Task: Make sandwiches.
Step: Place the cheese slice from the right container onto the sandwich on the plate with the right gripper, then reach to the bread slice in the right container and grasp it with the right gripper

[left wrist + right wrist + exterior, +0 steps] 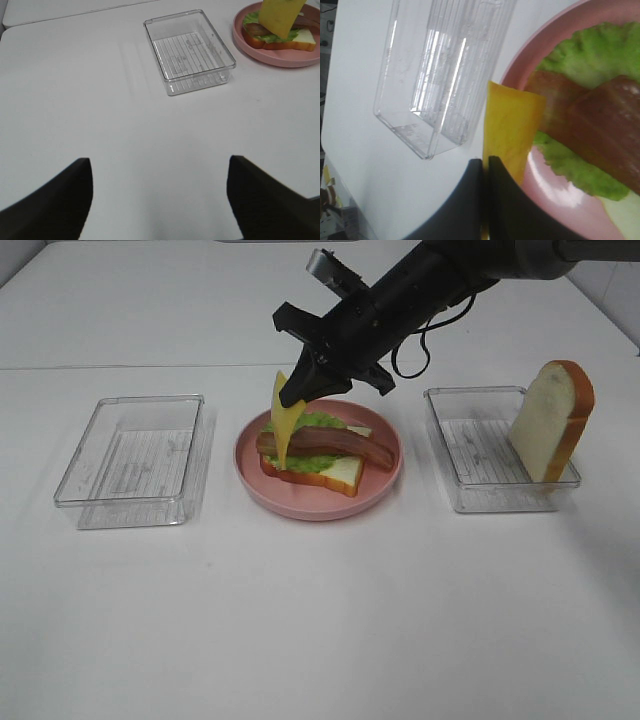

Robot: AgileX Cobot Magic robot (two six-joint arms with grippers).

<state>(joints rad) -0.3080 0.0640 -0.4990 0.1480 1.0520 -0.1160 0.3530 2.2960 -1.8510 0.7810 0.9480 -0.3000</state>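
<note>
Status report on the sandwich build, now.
Right tool shut on cheese slice, hanging over the pink plate. Left tool open, empty, clear of trays. Bread, lettuce, bacon stacked. Top slice waits in right tray. Nothing blocking.

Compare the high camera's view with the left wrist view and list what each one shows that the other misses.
Only the high view shows the right gripper pinching the cheese slice, the bacon in full, the right tray and the bread slice standing in it.

Only the left wrist view shows the left gripper, its jaws open over bare table, holding nothing.

Both show the left tray, the pink plate, the lettuce, the bottom bread and the hanging cheese.
</note>
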